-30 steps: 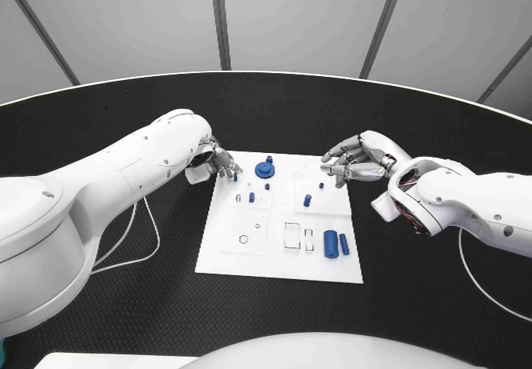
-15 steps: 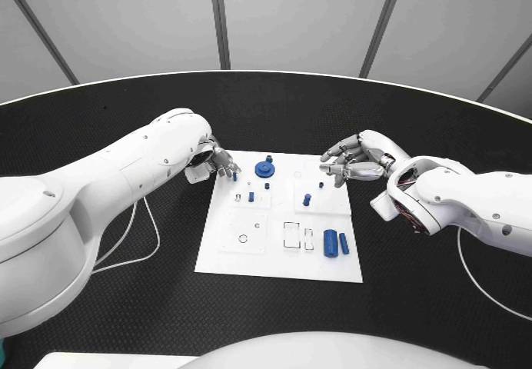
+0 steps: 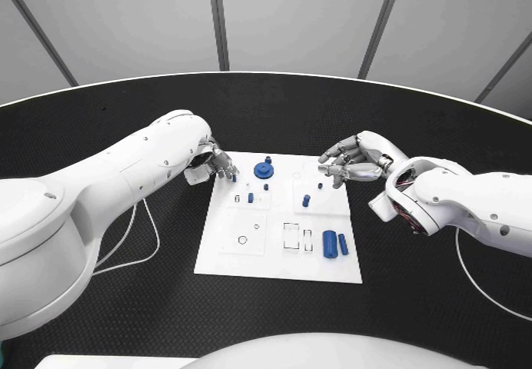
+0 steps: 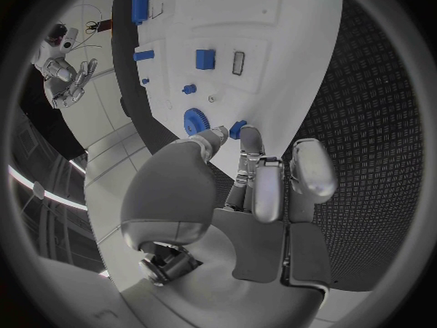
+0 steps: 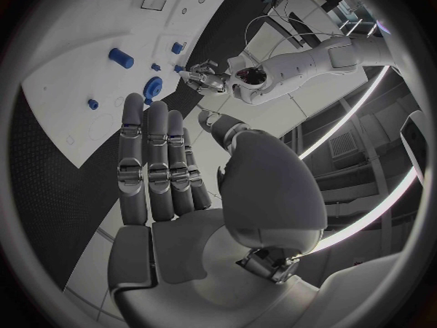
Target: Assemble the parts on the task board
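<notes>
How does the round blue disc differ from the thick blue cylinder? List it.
The round blue disc is wide and flat with a knob on top; the thick blue cylinder is long and smooth. The disc lies flat at the far end; the cylinder lies on its side nearer the robot. Both are blue, on the task board.

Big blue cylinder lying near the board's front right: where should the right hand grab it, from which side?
Grip the big blue cylinder mid-length, across its round sides, coming from above. It lies flat on the task board, long axis front to back. A thinner blue pin lies close beside it, so that side looks tight.
</notes>
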`<state>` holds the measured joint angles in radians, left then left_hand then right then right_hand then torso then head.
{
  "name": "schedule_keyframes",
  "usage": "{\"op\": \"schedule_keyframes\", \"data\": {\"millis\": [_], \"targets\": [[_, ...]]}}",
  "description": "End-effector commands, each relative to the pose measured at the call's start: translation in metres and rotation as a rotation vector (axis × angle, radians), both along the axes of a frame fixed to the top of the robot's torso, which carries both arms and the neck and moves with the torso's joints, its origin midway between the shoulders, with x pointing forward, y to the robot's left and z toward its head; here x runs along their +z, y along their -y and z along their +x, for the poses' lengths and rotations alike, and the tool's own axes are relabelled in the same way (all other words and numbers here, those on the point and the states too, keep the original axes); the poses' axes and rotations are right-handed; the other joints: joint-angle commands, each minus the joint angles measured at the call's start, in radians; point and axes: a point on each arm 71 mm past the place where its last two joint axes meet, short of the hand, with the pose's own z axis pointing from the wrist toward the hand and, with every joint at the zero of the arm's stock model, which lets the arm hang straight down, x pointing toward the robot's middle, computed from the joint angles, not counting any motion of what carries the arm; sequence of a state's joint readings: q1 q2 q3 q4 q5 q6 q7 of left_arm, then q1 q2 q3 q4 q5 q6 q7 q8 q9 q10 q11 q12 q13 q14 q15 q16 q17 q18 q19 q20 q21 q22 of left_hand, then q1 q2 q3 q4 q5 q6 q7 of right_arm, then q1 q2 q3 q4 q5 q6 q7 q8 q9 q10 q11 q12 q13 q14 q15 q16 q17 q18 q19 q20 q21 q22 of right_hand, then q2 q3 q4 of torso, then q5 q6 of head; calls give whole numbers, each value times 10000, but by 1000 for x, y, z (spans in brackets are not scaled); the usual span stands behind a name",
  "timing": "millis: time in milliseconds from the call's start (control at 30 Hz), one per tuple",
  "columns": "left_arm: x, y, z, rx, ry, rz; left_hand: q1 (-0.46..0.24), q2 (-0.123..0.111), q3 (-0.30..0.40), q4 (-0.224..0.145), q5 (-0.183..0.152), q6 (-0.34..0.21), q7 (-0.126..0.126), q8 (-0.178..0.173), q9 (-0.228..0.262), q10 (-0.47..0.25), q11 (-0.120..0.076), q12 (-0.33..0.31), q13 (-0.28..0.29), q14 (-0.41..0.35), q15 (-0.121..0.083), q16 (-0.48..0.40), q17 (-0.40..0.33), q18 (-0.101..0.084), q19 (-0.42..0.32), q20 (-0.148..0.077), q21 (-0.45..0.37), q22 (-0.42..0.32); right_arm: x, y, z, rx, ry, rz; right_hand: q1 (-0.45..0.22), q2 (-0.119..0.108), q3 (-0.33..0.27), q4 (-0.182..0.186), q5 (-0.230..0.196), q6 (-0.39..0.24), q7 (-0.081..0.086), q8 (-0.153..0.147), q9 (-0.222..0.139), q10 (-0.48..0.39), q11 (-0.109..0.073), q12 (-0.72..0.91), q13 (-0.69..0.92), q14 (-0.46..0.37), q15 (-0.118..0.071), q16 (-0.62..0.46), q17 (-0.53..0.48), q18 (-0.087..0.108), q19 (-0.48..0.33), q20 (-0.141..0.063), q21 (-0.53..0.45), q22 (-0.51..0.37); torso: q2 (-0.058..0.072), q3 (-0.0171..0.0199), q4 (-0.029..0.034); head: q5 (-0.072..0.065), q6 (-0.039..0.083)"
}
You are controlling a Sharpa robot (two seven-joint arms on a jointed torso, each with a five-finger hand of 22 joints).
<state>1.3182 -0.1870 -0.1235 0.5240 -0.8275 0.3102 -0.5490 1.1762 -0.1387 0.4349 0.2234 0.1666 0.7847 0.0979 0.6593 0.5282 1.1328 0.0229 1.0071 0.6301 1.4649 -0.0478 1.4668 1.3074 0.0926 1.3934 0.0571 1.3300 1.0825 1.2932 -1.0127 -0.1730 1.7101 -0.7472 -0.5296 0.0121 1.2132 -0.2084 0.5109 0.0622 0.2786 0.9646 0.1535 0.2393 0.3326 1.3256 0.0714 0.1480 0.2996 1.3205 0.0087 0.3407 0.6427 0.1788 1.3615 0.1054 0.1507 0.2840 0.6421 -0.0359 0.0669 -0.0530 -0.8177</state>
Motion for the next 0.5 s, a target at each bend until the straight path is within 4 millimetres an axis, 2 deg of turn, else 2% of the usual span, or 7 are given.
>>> {"op": "schedule_keyframes", "data": {"millis": [33,500], "targets": [[0,0,0,-1,-8,4,67,15,49,-28,-33,90,-4,48,-12,37,-52,43,-6,410,-14,28,91,10,53,-23,35,10,0,0,0,6,-2,2,-24,-11,-10,67,47,-90,5,24,-1,-98,-2,69,9,-73,-13,-47,5,29,4,20,-2,-9,3,-2,12,-8,-4],[0,0,0,9,-47,-10,94,36,65,-41,-47,102,-10,62,-17,30,-57,39,-21,410,-18,27,88,10,52,-25,37,12,0,-1,0,19,-7,5,-24,-11,-10,67,47,-90,5,24,-1,-98,-2,69,9,-73,-13,-47,5,29,4,20,-2,-9,8,-4,8,-4,-43]]}}
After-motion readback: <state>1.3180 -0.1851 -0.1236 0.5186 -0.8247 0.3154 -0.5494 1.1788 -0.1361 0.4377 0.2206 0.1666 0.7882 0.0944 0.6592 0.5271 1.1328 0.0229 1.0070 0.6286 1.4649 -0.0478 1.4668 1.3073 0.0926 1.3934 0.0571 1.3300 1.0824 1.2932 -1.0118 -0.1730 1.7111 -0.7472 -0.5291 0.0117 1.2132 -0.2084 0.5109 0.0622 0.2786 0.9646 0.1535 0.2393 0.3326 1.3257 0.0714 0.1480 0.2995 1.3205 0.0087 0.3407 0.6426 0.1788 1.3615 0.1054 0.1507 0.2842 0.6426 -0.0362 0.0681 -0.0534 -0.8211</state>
